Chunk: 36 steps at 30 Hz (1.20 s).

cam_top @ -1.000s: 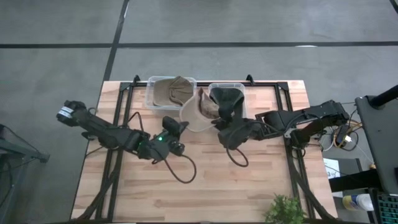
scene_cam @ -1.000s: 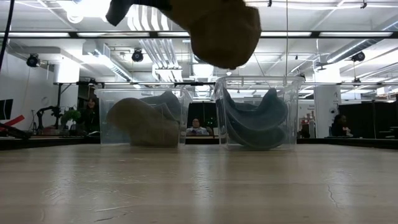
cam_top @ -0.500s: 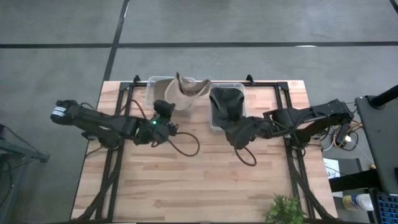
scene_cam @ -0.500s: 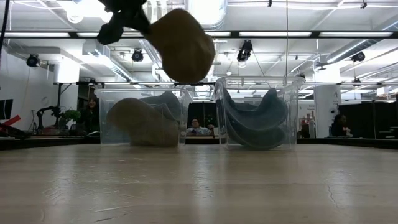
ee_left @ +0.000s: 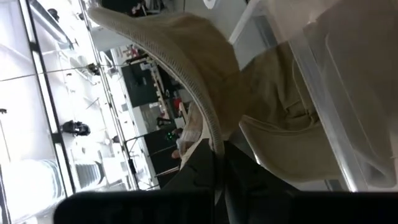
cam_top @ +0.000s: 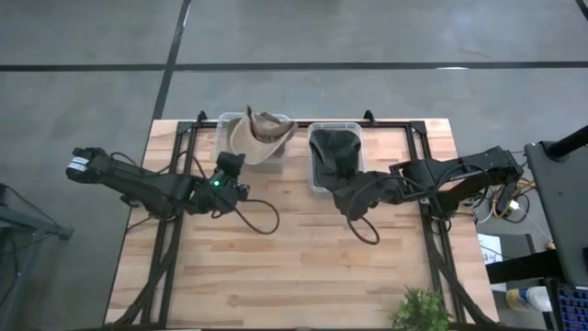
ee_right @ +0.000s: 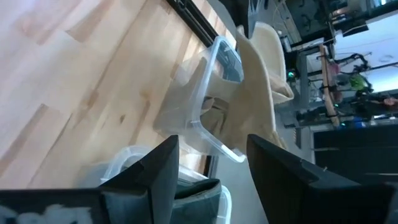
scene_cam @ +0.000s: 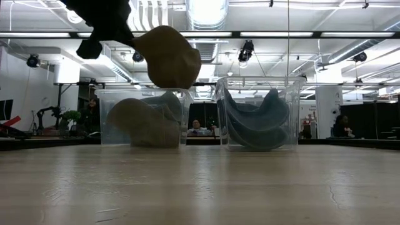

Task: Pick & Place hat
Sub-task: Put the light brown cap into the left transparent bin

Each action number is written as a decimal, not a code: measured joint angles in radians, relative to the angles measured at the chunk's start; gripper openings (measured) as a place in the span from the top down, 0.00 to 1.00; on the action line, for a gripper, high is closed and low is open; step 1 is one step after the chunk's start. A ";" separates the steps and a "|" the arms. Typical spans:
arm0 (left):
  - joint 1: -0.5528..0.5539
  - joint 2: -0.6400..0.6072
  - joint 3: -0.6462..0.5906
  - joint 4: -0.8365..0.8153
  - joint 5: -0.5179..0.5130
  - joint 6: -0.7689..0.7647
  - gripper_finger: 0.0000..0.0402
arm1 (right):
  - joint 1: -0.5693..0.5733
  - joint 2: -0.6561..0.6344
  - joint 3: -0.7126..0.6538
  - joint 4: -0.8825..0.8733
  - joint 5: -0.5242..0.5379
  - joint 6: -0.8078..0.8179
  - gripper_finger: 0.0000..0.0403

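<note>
Above the left clear bin point(cam_top: 223, 138), the left gripper point(cam_top: 230, 169) stays clenched on the tan hat point(cam_top: 260, 134), suspending it over the matching tan hats. Right gripper point(cam_top: 346, 204), fingers parted and empty, waits beside the dark-hat bin point(cam_top: 314, 170).

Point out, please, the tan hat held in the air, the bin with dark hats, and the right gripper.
tan hat point(cam_top: 262, 136), high view, on its crown.
bin with dark hats point(scene_cam: 218, 112), low view, on its clear wall.
right gripper point(ee_right: 208, 180), right wrist view, between its open fingertips.

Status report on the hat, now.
Left gripper shut on tan hat, held above left bin. Right gripper open, empty, beside right bin. Nothing in the way.
</note>
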 joint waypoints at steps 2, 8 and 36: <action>-0.006 0.009 -0.006 0.019 0.003 0.018 0.98 | -0.001 0.000 0.000 0.001 -0.047 0.015 0.55; -0.060 0.031 -0.005 0.178 0.055 0.104 0.98 | -0.002 0.010 0.000 0.031 -0.116 0.026 0.55; -0.172 0.103 -0.005 0.537 0.182 0.337 0.98 | -0.111 0.060 -0.002 0.112 -0.255 0.036 0.59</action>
